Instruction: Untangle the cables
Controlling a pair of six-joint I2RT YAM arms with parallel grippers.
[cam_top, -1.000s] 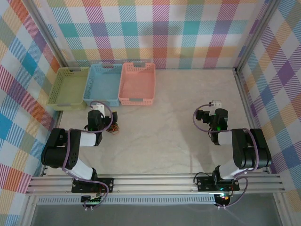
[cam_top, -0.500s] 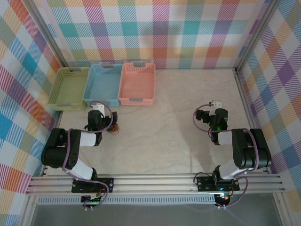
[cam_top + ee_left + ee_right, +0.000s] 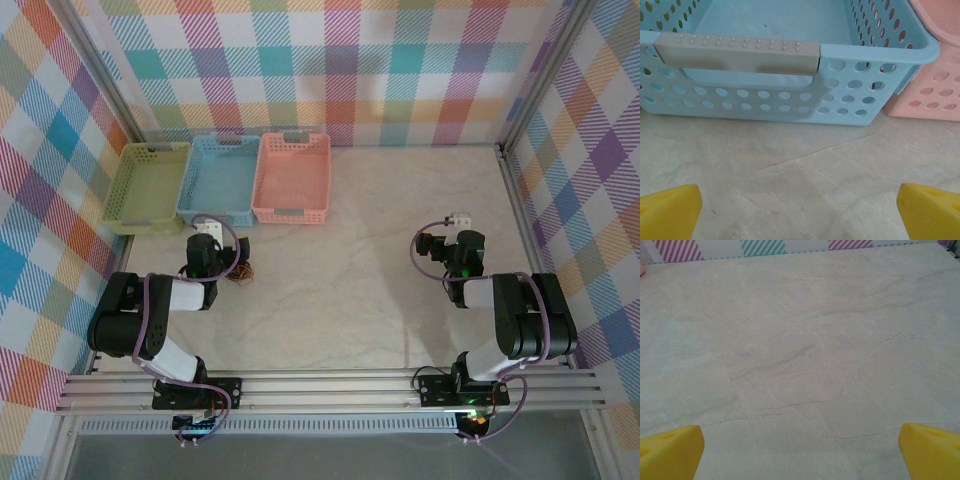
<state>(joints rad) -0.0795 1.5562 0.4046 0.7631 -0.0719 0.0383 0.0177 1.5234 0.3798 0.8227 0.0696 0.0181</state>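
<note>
Cables (image 3: 241, 272) are lying as a small tangled clump on table (image 3: 340, 290), just R of L arm (image 3: 180, 295); too small to tell long axis or heading. L gripper (image 3: 800, 207) is standing wide apart, holding nothing, facing blue basket (image 3: 790, 107). R gripper (image 3: 800, 447) is gaping likewise over bare table.

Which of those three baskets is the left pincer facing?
The blue basket, the middle one between the green basket and the pink basket; its handled wall sits straight ahead of the open left pincer.
</note>
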